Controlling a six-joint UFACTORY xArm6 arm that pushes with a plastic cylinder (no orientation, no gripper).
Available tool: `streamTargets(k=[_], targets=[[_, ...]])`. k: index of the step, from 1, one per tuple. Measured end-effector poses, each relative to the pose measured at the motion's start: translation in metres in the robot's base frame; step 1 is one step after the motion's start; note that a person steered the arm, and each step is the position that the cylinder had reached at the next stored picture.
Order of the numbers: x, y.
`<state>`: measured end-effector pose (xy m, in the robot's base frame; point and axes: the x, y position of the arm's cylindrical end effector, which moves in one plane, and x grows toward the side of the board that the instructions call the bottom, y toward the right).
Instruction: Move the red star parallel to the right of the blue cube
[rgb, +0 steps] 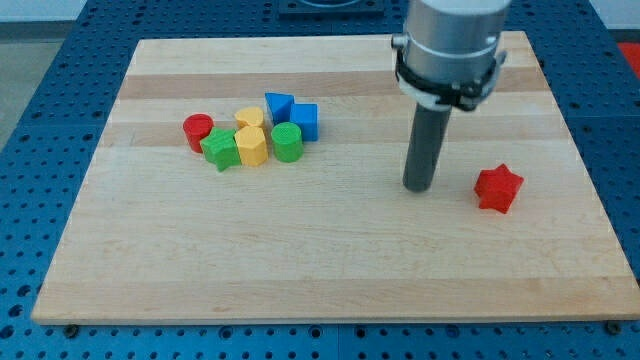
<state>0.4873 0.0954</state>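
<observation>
Camera view: tip parked left of the red star, push not yet lined up

Nearest the view's bottom, the worktop (300, 280) is bare wood. Going up, the red star (498, 188) lies at the view's right, well apart from every other block. My tip (419, 187) rests on the wood near the star's left side, with a clear gap between them, not touching. No gripper exists on this rig, only the rod, so nothing is held.

Farther up and to the view's left sits the cluster: red cylinder (198, 129), green star (220, 149), yellow block (251, 146), green cylinder (287, 142), a 2nd yellow block (249, 119) behind, then the blue cube (304, 121) and a blue triangle (279, 105) at its left.

Judging by this, the approach step is in hand. The star must travel mainly up to land level with the cube on its right side. That calls for my tip to circle round to the star's left and lower flank first; pushing from where it stands would drive the star away from the cube.
</observation>
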Motion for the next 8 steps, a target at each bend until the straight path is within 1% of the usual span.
streamTargets(k=[1, 2, 3, 4, 5, 6, 7, 8], targets=[[0.015, -0.001], [0.015, 0.000], [0.024, 0.002], [0.050, 0.002], [0.048, 0.024], [0.025, 0.060], [0.000, 0.071], [-0.008, 0.071]])
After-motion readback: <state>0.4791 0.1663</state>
